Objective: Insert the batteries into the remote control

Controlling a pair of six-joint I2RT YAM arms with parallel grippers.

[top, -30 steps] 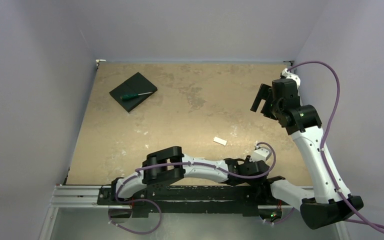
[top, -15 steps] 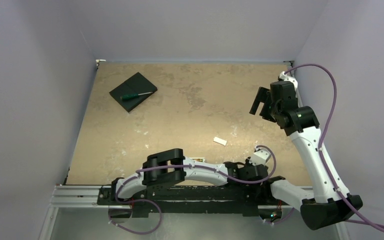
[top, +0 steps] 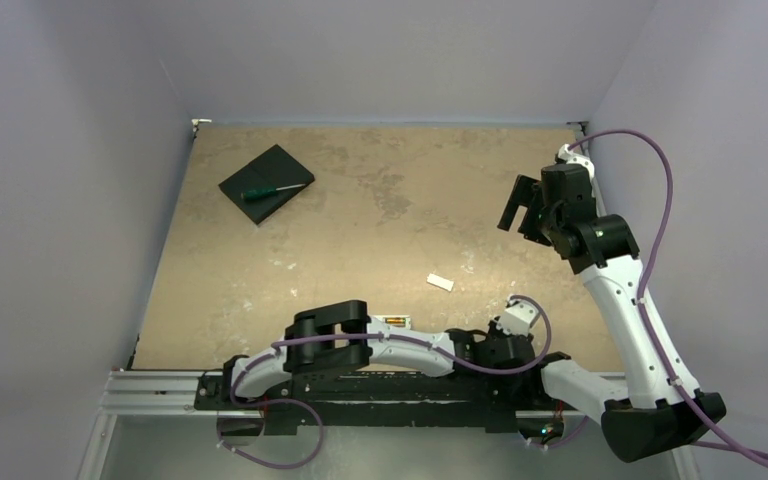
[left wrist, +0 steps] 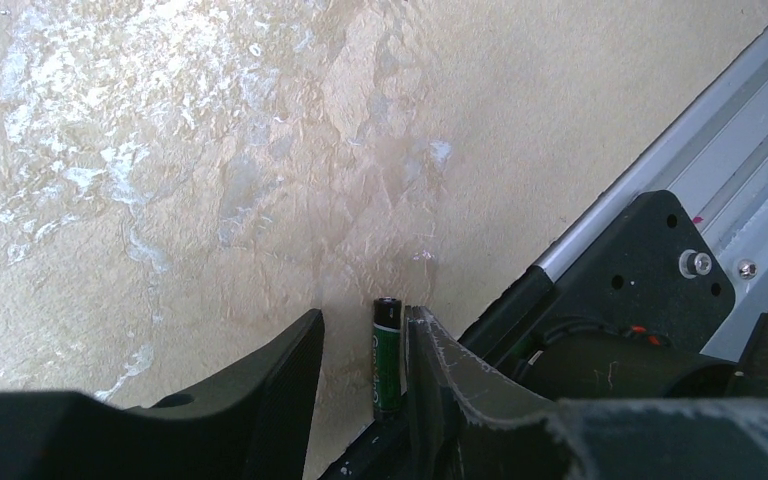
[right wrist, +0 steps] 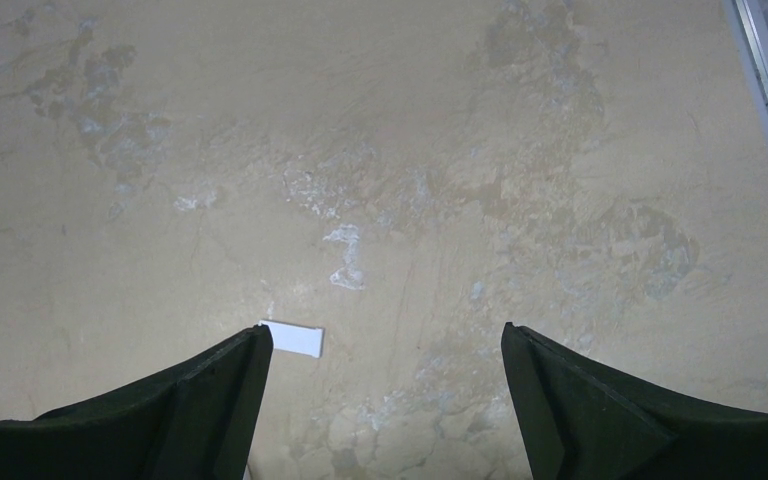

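Observation:
One battery [left wrist: 388, 355], dark green with a black end, lies on the table between the fingers of my left gripper [left wrist: 364, 345], close against the right finger. The jaws stand wider than the battery. From above, my left gripper [top: 487, 347] is low at the near edge, and a small gold and green thing [top: 392, 321] peeks out behind the forearm. I cannot make out the remote control. My right gripper [top: 517, 205] hangs open and empty above the far right of the table [right wrist: 385, 335].
A small white flat piece [top: 440, 283] lies mid-table and also shows by my right gripper's left finger [right wrist: 292, 339]. A black square pad [top: 260, 172] with a green-handled screwdriver [top: 272, 190] lies far left. A metal rail [left wrist: 750, 110] and a black base plate [left wrist: 650, 260] border the near edge.
My left arm has sunk slightly, uncovering the small gold and green thing. My right gripper has shifted slightly left.

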